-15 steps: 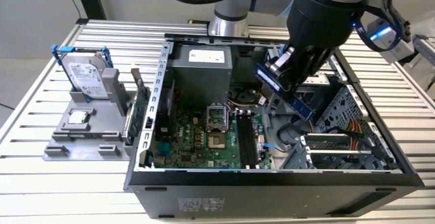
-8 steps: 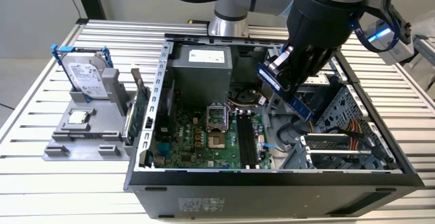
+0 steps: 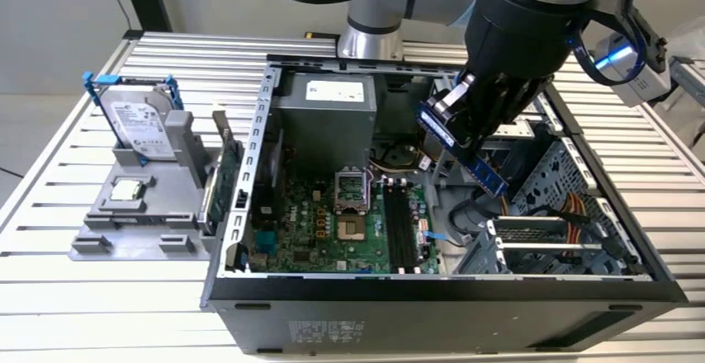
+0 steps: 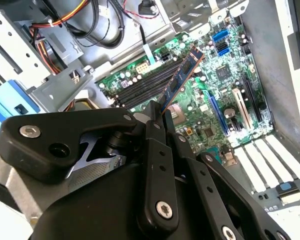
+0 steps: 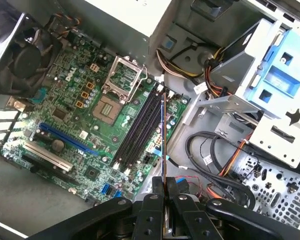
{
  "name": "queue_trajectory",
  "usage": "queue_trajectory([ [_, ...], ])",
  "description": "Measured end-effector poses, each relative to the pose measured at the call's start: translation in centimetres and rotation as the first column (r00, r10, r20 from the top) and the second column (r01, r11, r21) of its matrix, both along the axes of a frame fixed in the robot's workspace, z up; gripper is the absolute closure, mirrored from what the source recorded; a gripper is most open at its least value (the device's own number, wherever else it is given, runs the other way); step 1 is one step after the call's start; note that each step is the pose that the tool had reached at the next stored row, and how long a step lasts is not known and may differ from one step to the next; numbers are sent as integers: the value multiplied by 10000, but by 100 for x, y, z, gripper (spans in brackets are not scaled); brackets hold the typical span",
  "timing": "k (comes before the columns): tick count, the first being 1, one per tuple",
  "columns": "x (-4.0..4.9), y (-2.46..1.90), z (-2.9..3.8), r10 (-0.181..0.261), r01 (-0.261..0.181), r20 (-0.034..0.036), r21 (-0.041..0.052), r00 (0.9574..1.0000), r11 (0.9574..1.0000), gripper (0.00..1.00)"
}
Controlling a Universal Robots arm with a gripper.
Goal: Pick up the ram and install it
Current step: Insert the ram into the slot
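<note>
Tabletop (image 3: pixel 66 297) of metal slats carries an open computer case (image 3: pixel 441 313), lying on its side. In the exterior view the arm (image 3: pixel 540 16) comes down over the case from about one o'clock. The green motherboard (image 3: pixel 330 231) lies flat on the case floor. From the case's middle in that view, a grey fixture (image 3: pixel 132 223) sits on the table at nine o'clock. It holds a silver hard drive (image 3: pixel 144 124) upright in a blue frame, and a green card (image 3: pixel 226 181) stands on edge between fixture and case wall.

The gripper (image 3: pixel 468 132) hangs above the case interior with its jaws closed tight on the ram (image 3: pixel 463 150). The blue stick is held near its middle. Seen from the exterior view it slants down toward five o'clock, in the air, well above the board and apart from the black memory slots (image 3: pixel 399 231), which lie at about seven o'clock from it.

The second wrist view gives the stick's flat blue face (image 4: pixel 182 75), reaching out from the gripper (image 4: pixel 157 112) over the slots (image 4: pixel 145 85). The first wrist view gives it edge-on, a thin line (image 5: pixel 163 145) leaving the gripper (image 5: pixel 163 192) beside the slots (image 5: pixel 140 125), with the bare processor socket (image 5: pixel 121 75) beyond them.
</note>
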State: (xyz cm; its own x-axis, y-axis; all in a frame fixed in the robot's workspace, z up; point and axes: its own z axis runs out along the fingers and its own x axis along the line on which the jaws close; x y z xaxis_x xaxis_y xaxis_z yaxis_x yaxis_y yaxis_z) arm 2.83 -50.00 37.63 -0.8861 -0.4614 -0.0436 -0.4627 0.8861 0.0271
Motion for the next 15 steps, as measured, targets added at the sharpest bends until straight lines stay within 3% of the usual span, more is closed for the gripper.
queue_trajectory([
  [15, 0, 0, 0, -121, 121, 0, 0, 9999, 9999, 100],
])
